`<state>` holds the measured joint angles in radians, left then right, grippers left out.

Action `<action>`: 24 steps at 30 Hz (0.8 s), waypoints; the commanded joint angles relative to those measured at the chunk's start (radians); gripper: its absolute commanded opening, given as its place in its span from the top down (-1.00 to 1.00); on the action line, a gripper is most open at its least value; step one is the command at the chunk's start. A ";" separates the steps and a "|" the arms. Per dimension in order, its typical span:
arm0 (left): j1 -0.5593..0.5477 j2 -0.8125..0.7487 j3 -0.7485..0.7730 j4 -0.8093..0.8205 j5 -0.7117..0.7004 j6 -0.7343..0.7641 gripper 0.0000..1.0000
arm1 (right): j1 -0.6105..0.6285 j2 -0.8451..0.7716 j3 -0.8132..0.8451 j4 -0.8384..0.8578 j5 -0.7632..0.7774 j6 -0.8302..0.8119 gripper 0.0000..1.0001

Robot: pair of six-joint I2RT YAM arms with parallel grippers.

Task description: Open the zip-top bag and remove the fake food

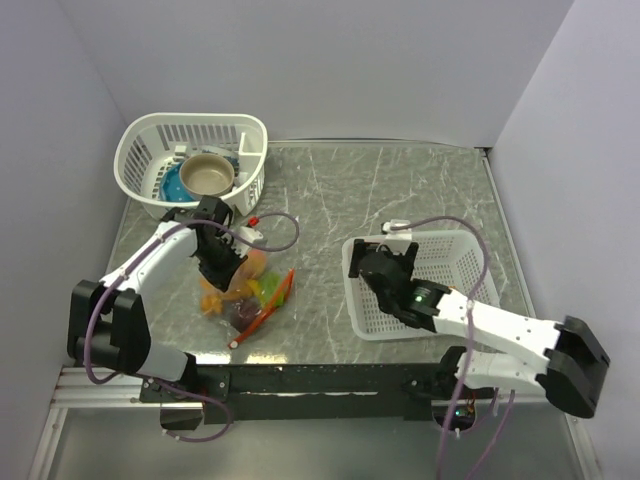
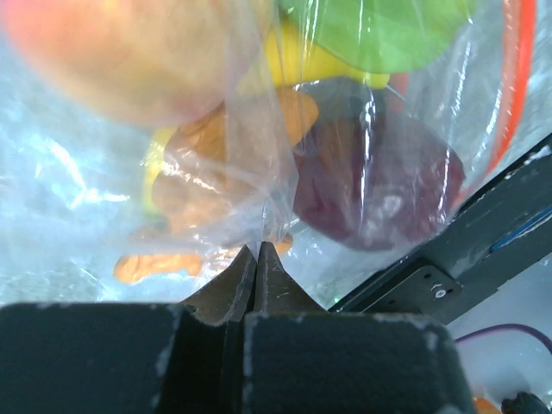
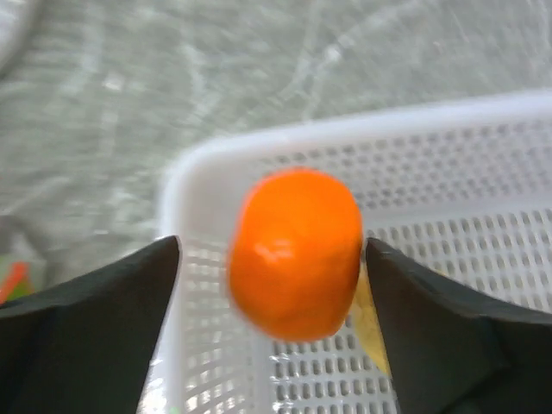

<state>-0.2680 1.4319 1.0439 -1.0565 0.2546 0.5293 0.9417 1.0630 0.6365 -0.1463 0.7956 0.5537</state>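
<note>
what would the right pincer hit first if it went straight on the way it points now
The round orange plastic toy fruit inside the right pincer, then probably the white mesh plastic basket behind it; depth is unclear.

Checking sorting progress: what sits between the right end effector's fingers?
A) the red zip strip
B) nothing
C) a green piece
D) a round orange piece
D: in the right wrist view a round orange piece sits between the right end effector's spread fingers, over the white mesh basket.
</note>
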 commanded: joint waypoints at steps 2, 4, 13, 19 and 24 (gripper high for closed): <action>-0.004 -0.022 0.033 -0.013 0.045 -0.009 0.99 | 0.031 0.058 0.057 -0.041 0.088 -0.029 -1.00; -0.005 -0.016 0.002 0.004 0.014 -0.015 0.98 | 0.129 0.006 0.036 0.080 0.099 -0.150 -1.00; -0.007 0.030 -0.134 0.154 -0.136 -0.026 0.98 | 0.370 0.164 0.063 0.366 -0.182 -0.318 -0.62; -0.040 0.081 -0.142 0.185 -0.137 -0.061 0.98 | 0.385 0.409 0.130 0.484 -0.331 -0.294 -0.27; -0.079 0.084 -0.145 0.188 -0.137 -0.087 0.98 | 0.390 0.551 0.189 0.571 -0.443 -0.316 -0.53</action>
<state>-0.3214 1.4963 0.9161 -0.9398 0.1192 0.4683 1.3239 1.5528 0.7467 0.2882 0.4633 0.2607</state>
